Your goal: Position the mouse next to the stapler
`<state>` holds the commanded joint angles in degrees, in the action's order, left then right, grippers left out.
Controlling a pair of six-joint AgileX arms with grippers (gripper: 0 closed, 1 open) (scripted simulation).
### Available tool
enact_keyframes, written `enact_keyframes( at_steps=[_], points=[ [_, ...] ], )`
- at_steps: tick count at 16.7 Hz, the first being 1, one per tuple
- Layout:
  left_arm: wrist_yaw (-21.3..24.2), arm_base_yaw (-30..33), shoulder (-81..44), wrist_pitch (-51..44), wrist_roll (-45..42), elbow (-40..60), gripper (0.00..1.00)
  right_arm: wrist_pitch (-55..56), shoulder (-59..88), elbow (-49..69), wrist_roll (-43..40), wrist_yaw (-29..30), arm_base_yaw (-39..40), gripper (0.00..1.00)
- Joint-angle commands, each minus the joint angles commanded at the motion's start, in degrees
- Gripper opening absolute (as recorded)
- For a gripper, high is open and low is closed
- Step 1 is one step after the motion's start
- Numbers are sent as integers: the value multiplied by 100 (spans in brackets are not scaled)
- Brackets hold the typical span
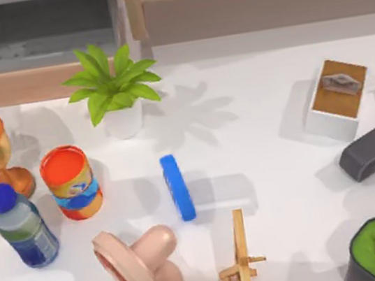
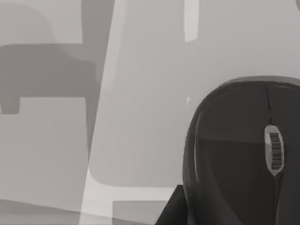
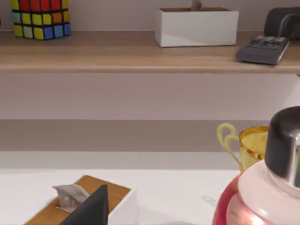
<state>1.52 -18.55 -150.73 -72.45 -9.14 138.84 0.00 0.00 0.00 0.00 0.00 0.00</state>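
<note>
Poking from tissue box – tissue, mouse nr; L gripper, R gripper – can't tell.

A dark mouse with a ribbed scroll wheel is occupying the lower right of the frame, held above the pale worktop; grey shadows are crossing the upper left.

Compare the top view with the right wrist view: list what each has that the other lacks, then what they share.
Top view alone: a dark block at the table's right, the stapler near the middle, an orange can, a water bottle, two potted plants.

Right wrist view alone: a wooden shelf carrying a colour cube, a white box and a calculator.

Shared: the tissue box and the white table.
</note>
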Motion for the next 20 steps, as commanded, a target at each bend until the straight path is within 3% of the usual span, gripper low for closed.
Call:
enact_keyframes(
  at_steps=[7,11,15,20],
  points=[
    [-79,-19,593,-269,422,80,0,0,0,0,0,0,0,100],
    [-200,346,1346,-494,1096,-72,0,0,0,0,0,0,0,100],
    [-302,1230,1965,-620,1929,-436,0,0,0,0,0,0,0,100],
    [-386,2825,2493,-463,3079,-942,0,0,0,0,0,0,0,100]
  ],
)
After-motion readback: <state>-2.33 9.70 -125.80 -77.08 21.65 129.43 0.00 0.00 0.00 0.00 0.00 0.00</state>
